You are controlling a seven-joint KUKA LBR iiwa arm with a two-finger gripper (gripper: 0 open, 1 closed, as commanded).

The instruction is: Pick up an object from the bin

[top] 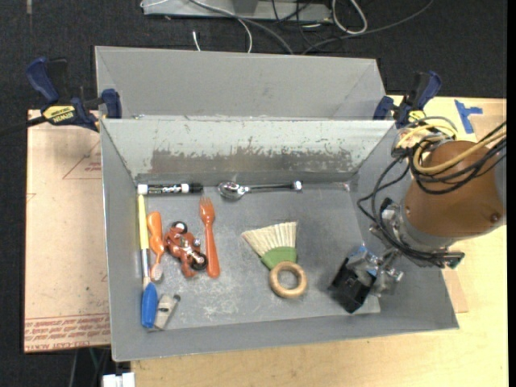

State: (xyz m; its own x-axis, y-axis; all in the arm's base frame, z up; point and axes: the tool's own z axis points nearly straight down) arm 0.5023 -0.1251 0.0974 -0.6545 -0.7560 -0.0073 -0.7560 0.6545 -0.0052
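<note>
Orange-brown rounded cover of the arm's wrist (447,192), looped with yellow and black cables, standing highest over the right side of the grey metal bin (242,127). Below it, the black gripper (353,287) sits low by the floor in the bin's front right corner, close to the right wall; whether it is spread or closed cannot be told. Nearest thing: a pale wooden ring (288,280), lying flat just to the gripper's left and apart from it. Touching the ring's far edge, a small brush with pale bristles and a green base (272,244). Along the back wall, a metal spoon (258,188) and, to its left, a black marker with a white end (169,189), both lying lengthwise. Left side of the floor: an orange plastic fork (210,236), a red and orange toy figure (184,248) beside it, a small orange spoon (155,232), a thin yellow stick (143,232) along the left wall, and in the front left corner a blue oblong piece (150,305) next to a small grey piece (167,309).
</note>
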